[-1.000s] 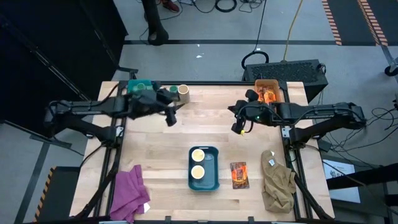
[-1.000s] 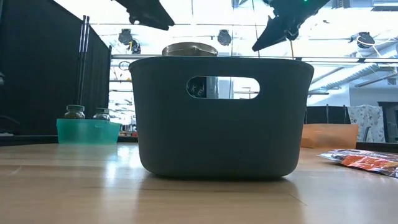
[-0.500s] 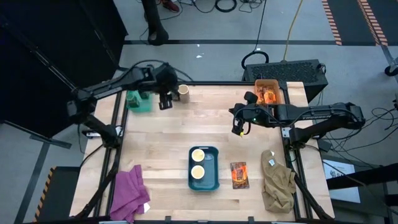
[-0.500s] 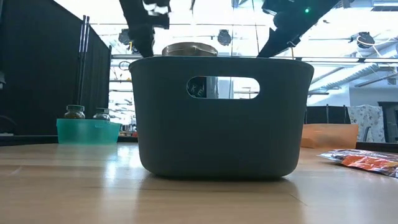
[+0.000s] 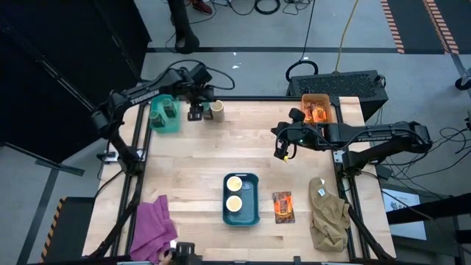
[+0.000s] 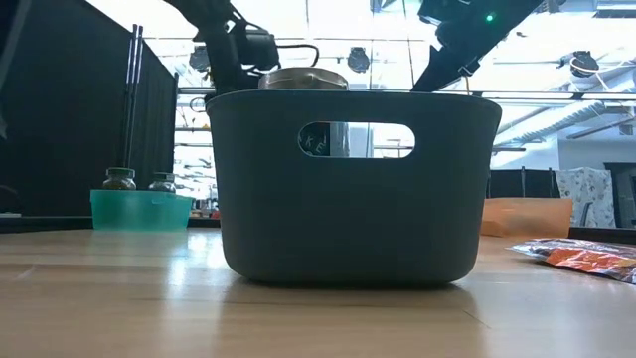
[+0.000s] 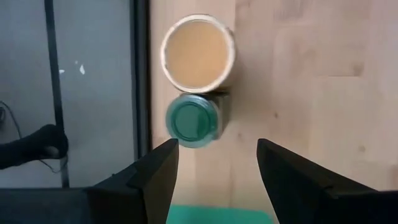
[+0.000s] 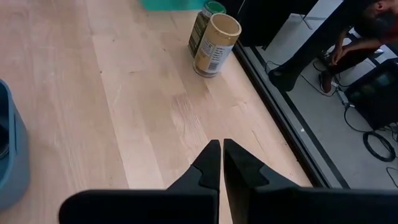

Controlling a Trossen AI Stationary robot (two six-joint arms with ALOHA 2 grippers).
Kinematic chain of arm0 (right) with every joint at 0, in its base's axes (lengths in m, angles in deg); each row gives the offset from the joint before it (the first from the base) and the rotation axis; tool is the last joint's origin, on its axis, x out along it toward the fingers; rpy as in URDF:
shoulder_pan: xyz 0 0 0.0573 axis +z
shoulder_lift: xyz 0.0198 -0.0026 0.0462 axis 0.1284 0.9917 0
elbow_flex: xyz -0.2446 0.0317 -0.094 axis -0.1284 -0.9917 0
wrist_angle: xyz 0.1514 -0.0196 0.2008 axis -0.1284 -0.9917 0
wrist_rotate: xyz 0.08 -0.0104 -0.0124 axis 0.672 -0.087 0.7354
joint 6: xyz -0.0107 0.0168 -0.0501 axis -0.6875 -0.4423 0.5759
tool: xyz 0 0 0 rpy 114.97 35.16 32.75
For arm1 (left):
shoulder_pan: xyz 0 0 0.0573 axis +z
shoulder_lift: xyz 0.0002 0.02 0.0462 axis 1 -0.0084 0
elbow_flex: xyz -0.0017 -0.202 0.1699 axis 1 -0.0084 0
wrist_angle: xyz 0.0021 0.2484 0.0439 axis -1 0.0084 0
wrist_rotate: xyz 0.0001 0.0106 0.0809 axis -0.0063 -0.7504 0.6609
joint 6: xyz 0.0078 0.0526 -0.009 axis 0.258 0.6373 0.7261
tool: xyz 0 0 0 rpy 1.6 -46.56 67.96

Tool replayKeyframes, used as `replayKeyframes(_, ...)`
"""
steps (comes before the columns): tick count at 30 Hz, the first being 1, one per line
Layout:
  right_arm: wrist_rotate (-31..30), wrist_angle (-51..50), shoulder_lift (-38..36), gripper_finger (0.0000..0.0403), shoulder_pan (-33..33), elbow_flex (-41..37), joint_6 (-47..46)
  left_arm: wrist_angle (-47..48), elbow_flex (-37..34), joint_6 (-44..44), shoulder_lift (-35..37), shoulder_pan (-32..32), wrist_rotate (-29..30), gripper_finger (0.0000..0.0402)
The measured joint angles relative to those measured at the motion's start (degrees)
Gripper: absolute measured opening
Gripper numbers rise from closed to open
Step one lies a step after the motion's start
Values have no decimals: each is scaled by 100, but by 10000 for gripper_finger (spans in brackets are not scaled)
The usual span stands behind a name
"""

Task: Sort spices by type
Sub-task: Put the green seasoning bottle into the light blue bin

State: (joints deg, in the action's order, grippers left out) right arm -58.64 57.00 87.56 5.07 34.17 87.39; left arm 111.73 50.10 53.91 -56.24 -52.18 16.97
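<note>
From table height, most of the table is hidden behind the dark bin [image 6: 348, 184]; only the rim of a jar shows above its edge. Seen from above, two cream-topped jars [image 5: 234, 193] sit inside it, with an orange packet [image 5: 282, 207] just beside. The left gripper [image 7: 214, 177] is held open above the green-lidded jar [image 7: 192, 121], which touches a cream-topped jar [image 7: 198, 52] near the teal bin [image 5: 165, 115]. The right gripper [image 8: 220, 163] is pressed closed over bare table.

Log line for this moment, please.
left end effector: open, above green jar | right end effector: shut, idle mid-table | cream jar: touching green jar
</note>
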Motion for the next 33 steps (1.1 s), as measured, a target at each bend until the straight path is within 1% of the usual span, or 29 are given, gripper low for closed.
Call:
replayKeyframes(3,6,0,0,0,-2,0,32,-161,0,46,-50,171,-199,223)
replayKeyframes(6,10,0,0,0,-1,0,36,-335,0,-154,-61,337,-359,223)
replayKeyframes(9,13,0,0,0,0,0,39,-669,0,-381,-59,408,-321,223)
replayKeyframes(16,13,0,0,0,0,0,43,-845,0,-407,-125,429,-21,225)
replayKeyframes(25,13,0,0,0,-2,0,39,-785,0,-459,-368,429,19,264)
replayKeyframes(29,13,-6,0,0,-1,0,41,-767,0,-396,-469,429,-149,279)
replayKeyframes(33,15,-62,0,0,0,0,14,-773,-2,-137,-499,443,-309,281)
